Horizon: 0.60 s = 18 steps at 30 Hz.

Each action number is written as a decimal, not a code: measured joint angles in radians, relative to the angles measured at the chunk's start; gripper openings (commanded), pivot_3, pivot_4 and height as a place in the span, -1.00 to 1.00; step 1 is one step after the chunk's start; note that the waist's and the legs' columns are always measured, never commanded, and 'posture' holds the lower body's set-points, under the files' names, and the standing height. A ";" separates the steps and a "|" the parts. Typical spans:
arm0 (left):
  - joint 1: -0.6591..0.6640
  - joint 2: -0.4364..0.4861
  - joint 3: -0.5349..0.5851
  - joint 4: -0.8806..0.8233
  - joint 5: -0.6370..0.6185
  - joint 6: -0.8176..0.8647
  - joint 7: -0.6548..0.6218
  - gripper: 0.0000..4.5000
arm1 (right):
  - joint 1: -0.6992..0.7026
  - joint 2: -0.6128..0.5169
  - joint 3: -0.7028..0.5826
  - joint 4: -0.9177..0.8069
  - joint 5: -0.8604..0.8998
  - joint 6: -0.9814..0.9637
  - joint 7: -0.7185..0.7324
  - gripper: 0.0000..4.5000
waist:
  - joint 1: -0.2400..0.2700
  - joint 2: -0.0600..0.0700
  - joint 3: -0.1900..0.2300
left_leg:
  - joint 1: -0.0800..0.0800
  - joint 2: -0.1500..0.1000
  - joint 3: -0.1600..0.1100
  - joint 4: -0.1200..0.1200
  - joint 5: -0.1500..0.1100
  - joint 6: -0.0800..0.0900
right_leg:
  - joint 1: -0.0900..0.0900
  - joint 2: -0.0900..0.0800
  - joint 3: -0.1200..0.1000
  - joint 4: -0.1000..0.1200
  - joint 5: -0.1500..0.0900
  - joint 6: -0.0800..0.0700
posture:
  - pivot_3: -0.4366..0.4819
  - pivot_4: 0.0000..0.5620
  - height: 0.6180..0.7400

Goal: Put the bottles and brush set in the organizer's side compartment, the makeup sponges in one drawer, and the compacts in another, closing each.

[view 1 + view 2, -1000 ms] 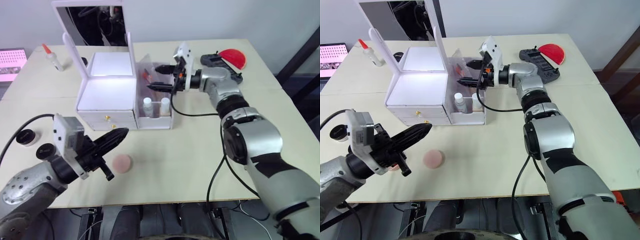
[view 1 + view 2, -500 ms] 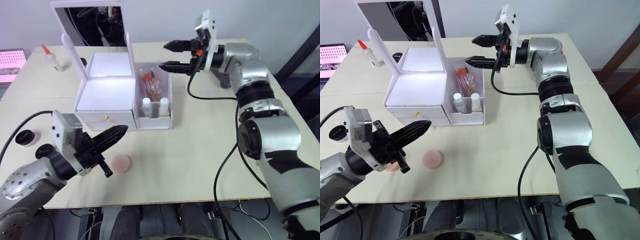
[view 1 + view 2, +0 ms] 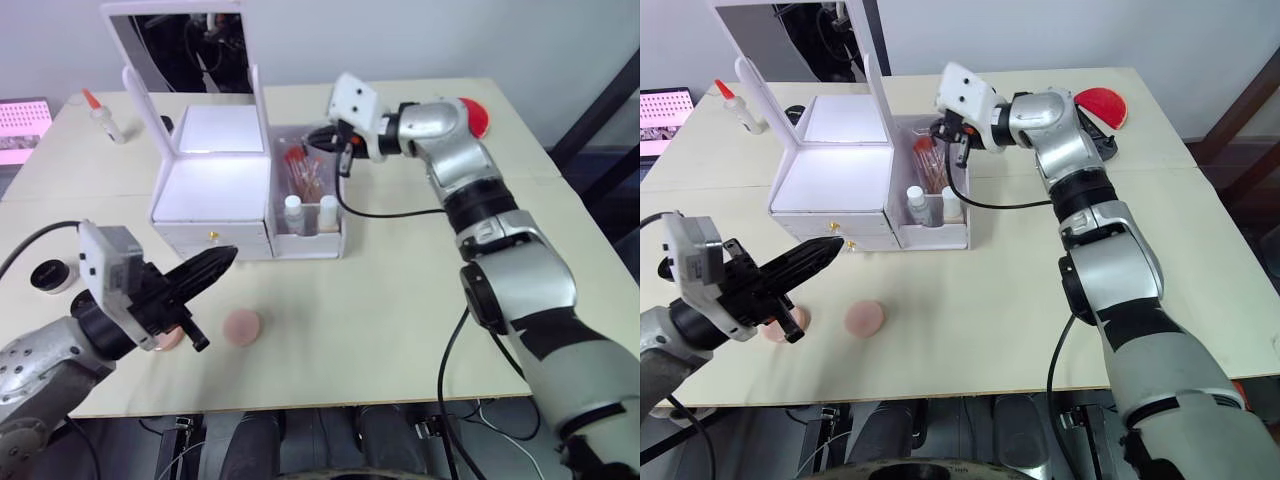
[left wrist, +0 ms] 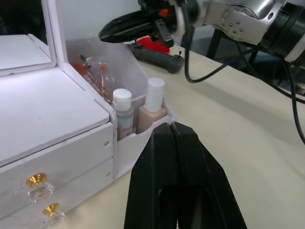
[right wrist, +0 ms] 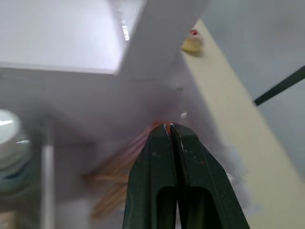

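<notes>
Two hands: both have their fingers pressed together and grip nothing.
Landmark: white organizer [image 3: 215, 190] on the tabletop [image 3: 400, 290], mirror lid raised, both drawers pushed in.
Right hand [image 3: 322, 138]: hovers over the rear end of the organizer's side compartment [image 3: 312, 205], fingers pressed tip to tip, just above the brush set.
Left hand [image 3: 205, 268]: in front of the organizer, below its drawers, raised off the tabletop; fingertips meet in the left wrist view.
Bottles: two, white-capped, upright side by side at the front of the side compartment; clear bottle [image 4: 123, 113] nearer the drawers, beige bottle [image 4: 152, 105] on the outer side.
Brush set [image 3: 305, 170]: lies inside the side compartment, behind the bottles; red and tan handles visible.
Makeup sponges: pink round sponge [image 3: 243, 326] on the tabletop in front of the organizer; second sponge [image 3: 780, 322] to its left, partly hidden by the left hand.
Compacts: round black compact [image 3: 48, 272] on the tabletop, left of and in front of the organizer.
Other items: small dropper bottle [image 3: 103, 115] with red tip, left of the organizer's rear; black controller [image 3: 1095, 135] and red half-round object [image 3: 1103, 103] well to its right.
</notes>
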 measured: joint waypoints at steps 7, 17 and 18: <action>0.005 -0.009 -0.006 0.011 0.031 -0.003 -0.002 -1.00 | -0.099 0.064 0.147 0.214 -0.207 -0.118 -0.236 -0.95 | 0.002 0.000 0.000 | 0.000 0.000 0.000 0.000 0.000 0.000 | 0.000 0.000 0.000 0.000 0.000 0.000 | -0.05 -0.47 1.00; 0.011 -0.024 -0.006 0.013 0.045 -0.003 0.006 -1.00 | -0.137 0.121 0.221 0.313 -0.328 -0.059 -0.311 -0.95 | 0.000 0.000 0.000 | 0.001 0.000 -0.001 0.000 0.000 0.000 | 0.000 0.001 0.000 0.001 0.000 0.000 | -0.05 -0.47 1.00; 0.011 -0.026 -0.006 0.013 0.045 -0.003 0.008 -1.00 | -0.140 0.123 0.221 0.314 -0.331 -0.053 -0.305 -0.95 | 0.000 0.000 0.000 | 0.001 0.000 -0.001 0.000 0.000 0.000 | 0.000 0.001 0.000 0.001 0.000 0.000 | -0.05 -0.47 1.00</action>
